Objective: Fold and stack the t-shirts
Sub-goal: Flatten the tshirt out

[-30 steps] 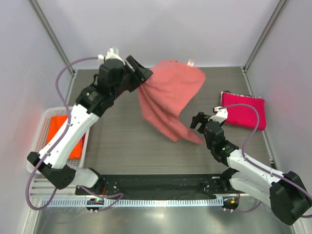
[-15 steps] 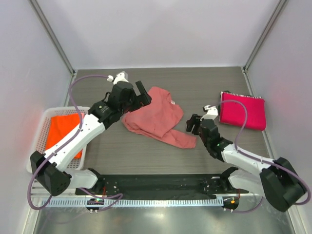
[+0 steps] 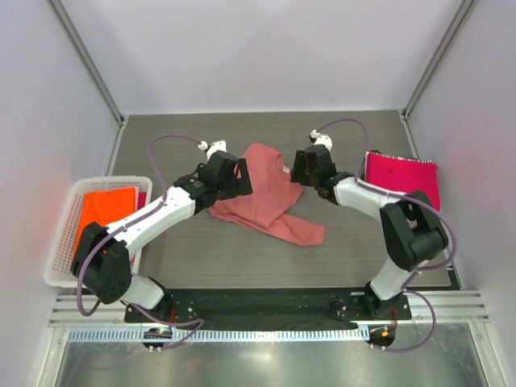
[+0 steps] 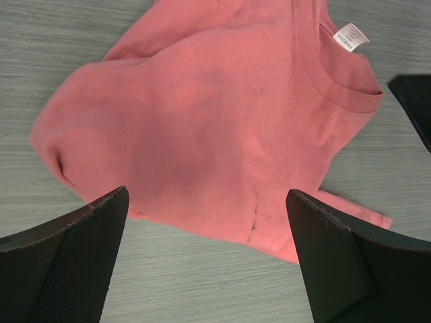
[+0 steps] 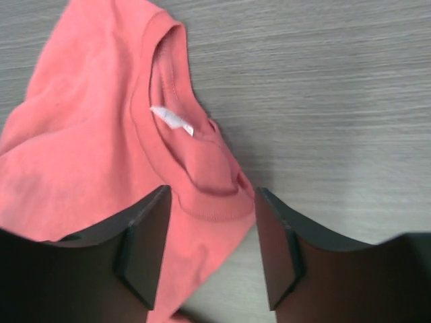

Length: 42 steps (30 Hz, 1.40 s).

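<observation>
Salmon-pink t-shirt (image 3: pixel 266 197) lies crumpled mid-frame on the tabletop (image 3: pixel 201 250), collar (image 5: pixel 209 212) toward the upper right. Left end effector (image 3: pixel 236 177) is wide and empty over the shirt's upper-left edge. Right end effector (image 3: pixel 302 171) is half-wide, straddling the collar, nothing pinched yet. Step looks like spreading it flat — best to take one layer at collar and hem and pull apart evenly. White basket (image 3: pixel 60 242) at frame left holds the orange t-shirt (image 3: pixel 105 211). Magenta t-shirt (image 3: pixel 403 181) sits folded at right, outside it.
</observation>
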Motion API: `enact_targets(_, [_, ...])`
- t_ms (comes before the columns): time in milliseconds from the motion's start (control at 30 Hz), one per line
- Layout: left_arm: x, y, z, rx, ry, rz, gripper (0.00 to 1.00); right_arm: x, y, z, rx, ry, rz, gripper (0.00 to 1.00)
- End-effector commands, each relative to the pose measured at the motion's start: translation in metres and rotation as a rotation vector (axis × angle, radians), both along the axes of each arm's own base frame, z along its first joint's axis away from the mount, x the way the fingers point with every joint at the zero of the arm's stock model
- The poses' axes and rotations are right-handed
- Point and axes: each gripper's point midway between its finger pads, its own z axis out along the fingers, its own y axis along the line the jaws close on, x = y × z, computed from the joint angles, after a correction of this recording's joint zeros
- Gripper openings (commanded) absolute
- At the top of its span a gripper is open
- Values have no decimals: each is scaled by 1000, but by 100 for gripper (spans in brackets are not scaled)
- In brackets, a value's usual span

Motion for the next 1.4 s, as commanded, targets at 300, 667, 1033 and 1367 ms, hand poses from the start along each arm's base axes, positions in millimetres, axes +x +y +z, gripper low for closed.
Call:
enact_targets(300, [19,-1,5,44,-92,-22,100,8,8,-55,-27,217,61,31])
enact_targets(667, [-18,1,-20,90,-28,-65,99,-34,52,67,172,41,296,1])
enact_targets(1033, [-51,-12,16,-75,-174,-121,100,-15,63,330,306,-339,248,1])
enact_targets(1367, [-83,-71,22,-72,-271,-293,99,-17,35,380,328,-443,117,1])
